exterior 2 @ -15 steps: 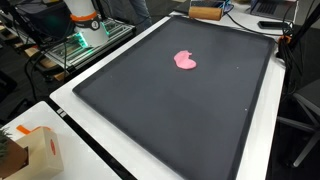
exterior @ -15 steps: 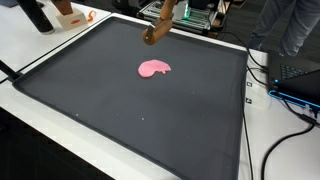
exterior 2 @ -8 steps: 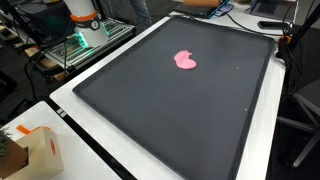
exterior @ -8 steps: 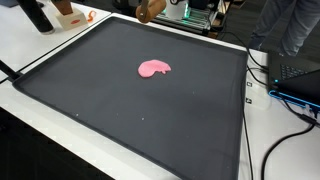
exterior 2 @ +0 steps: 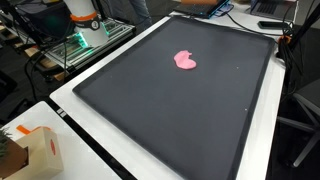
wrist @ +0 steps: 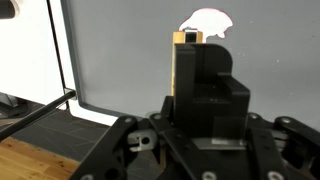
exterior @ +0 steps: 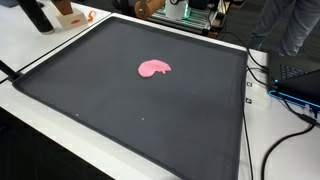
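Cardboard box (exterior 2: 30, 150): sits at the near-left corner of the white counter (exterior: 30, 45), off the mat. It carries orange marks too small to read.
Far-left clutter: a black thing (exterior: 38, 15) and an orange-and-white box (exterior: 68, 12) stand on the counter beyond the mat's corner. No writing on them is legible.
Mat (exterior: 120, 110): 1 dark sheet lies flat over most of the counter, with the white counter showing as a border around it.
Brown shape (exterior: 148, 8): shows at the top edge in an exterior view, where the arm hangs. The frame cuts it off, so I cannot tell whether it is held.
Gripper (wrist: 186, 42): hangs raised at the mat's far edge, well apart from the pink piece. The wrist view shows a black column with a pale yellow tip in the middle, and the jaws are apart, but I cannot tell whether they are around something.
Pink piece (exterior: 154, 68): the only thing on the mat, a flat lobed blob near the middle, slightly toward the far side. In the wrist view it shows pale beyond the gripper's tip.
Doing it well: the piece looks thin and soft. Any approach is best made from straight above, centred over the blob and slow near the mat, so the fingertips do not drag the sheet.
Cables (exterior: 262, 90): trail over the counter just right of the mat.
Blue-edged device (exterior: 300, 85): at the far right, off the mat.
Writing: 0 brands or labels can be read in any view.
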